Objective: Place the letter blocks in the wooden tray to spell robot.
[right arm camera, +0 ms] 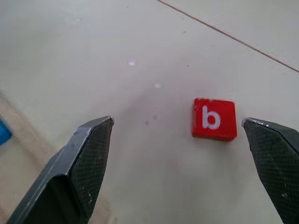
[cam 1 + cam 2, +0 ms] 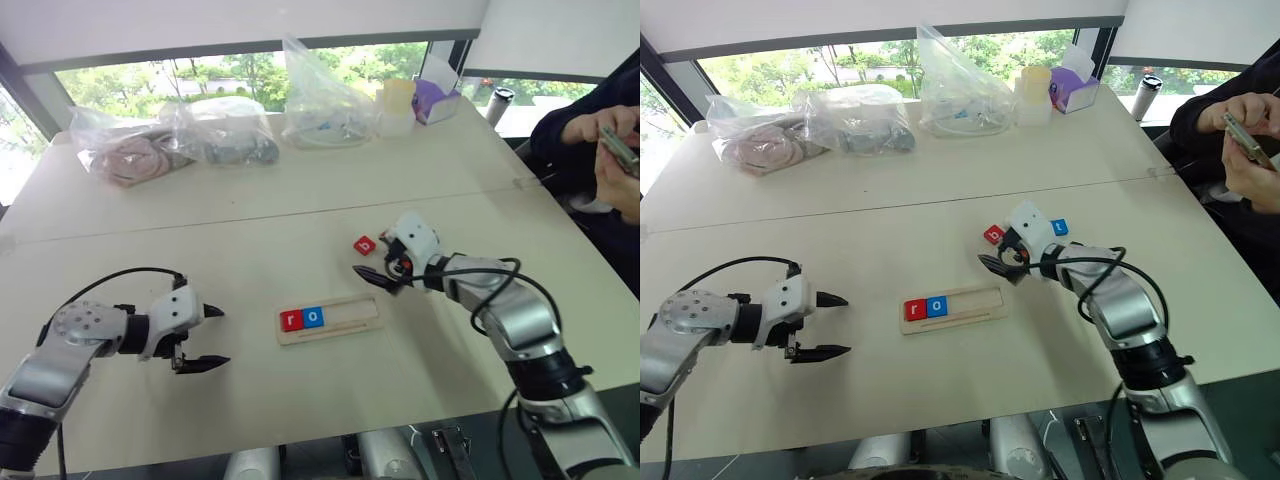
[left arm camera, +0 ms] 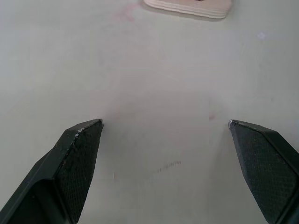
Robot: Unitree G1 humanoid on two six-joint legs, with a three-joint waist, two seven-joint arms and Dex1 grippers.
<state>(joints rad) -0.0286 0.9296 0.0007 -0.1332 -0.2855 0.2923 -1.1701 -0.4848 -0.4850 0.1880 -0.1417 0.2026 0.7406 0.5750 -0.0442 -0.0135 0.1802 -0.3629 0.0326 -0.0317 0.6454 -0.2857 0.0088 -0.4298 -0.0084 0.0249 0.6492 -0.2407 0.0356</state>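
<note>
Wooden tray (image 2: 345, 321) holding red r block (image 2: 291, 320) and blue o block (image 2: 313, 317) (side by side, at its left end), right end effector (image 2: 379, 266) released wide beside red b block (image 1: 214, 119), left end effector (image 2: 205, 337) released, empty

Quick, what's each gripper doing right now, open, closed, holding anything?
Left gripper: open, holding nothing, over bare table.
Right gripper: open, holding nothing, the red b block lying on the table between its fingers.

A pale surface (image 2: 250, 210) runs to a wide window (image 2: 250, 75) showing green trees in daylight. White blinds (image 2: 250, 25) hang above the glass. Clear plastic bags (image 2: 325, 100) and a purple tissue box (image 2: 437, 100) sit along the far edge.
</note>
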